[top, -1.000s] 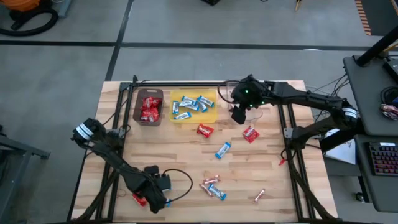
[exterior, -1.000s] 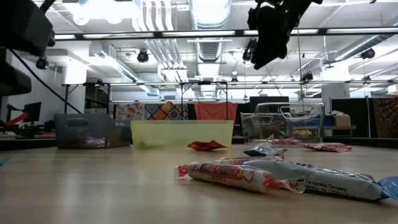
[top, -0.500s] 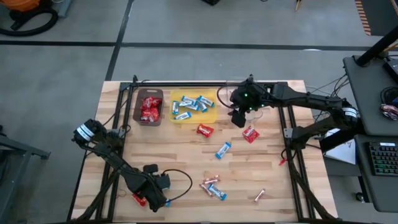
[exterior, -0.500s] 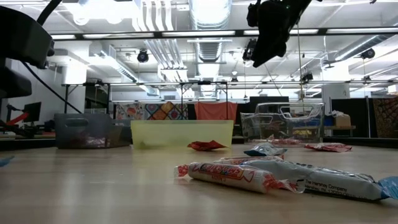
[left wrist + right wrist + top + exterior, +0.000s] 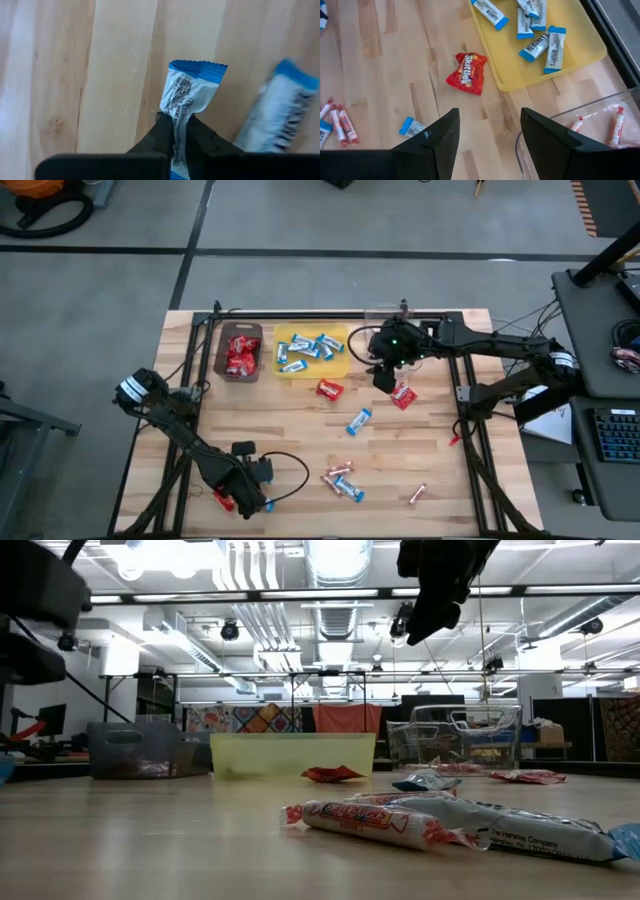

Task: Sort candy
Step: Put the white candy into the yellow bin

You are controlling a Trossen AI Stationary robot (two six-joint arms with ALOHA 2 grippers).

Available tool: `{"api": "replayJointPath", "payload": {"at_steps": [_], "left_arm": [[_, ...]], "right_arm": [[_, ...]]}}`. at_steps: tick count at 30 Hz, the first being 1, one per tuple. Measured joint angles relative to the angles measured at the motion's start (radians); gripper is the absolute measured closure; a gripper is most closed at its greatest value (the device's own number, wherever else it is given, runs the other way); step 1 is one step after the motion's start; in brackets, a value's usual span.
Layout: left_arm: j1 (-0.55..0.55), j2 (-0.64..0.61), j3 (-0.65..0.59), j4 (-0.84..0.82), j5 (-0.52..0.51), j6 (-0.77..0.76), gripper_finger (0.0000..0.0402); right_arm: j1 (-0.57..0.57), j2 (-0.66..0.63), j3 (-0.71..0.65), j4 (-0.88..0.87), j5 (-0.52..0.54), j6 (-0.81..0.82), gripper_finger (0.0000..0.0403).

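A: What does the left pincer (image 5: pixel 175 137) hold?

B: It is closed on a blue-and-white bar (image 5: pixel 187 97), pinching it around the middle, near the front left corner of the bench (image 5: pixel 300 430). A red packet (image 5: pixel 223 500) lies just beside it.

A: Why there?

B: Probably to carry the bar to the yellow bin (image 5: pixel 311 351), where the same bars lie.

A: And the right pincer (image 5: pixel 487 132)?

B: Its fingers stand apart and empty, above the bench near a loose red packet (image 5: pixel 467 73), maybe its next target.
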State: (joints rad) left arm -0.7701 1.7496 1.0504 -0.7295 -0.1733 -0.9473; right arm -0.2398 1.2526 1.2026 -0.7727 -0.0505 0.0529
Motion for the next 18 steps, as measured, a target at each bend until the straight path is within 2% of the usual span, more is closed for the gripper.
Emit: {"api": "replayJointPath", "payload": {"at_steps": [4,9,13,18], "left_arm": [[0.008,-0.063,0.000,-0.003,-0.033,0.003,0.0394],[0.066,-0.172,0.018,-0.004,-0.163,0.109,0.0394],[0.181,-0.259,0.044,-0.009,-0.266,0.302,0.0394],[0.400,-0.343,0.065,-0.012,-0.274,0.637,0.0394]], "right_arm": [[0.019,0.000,-0.005,0.000,-0.001,0.000,0.0202],[0.051,0.000,-0.014,-0.009,-0.002,0.000,0.0202],[0.080,0.000,-0.037,-0.009,-0.002,0.000,0.0202],[0.108,-0.004,-0.083,-0.008,-0.003,0.016,0.0202]]}}
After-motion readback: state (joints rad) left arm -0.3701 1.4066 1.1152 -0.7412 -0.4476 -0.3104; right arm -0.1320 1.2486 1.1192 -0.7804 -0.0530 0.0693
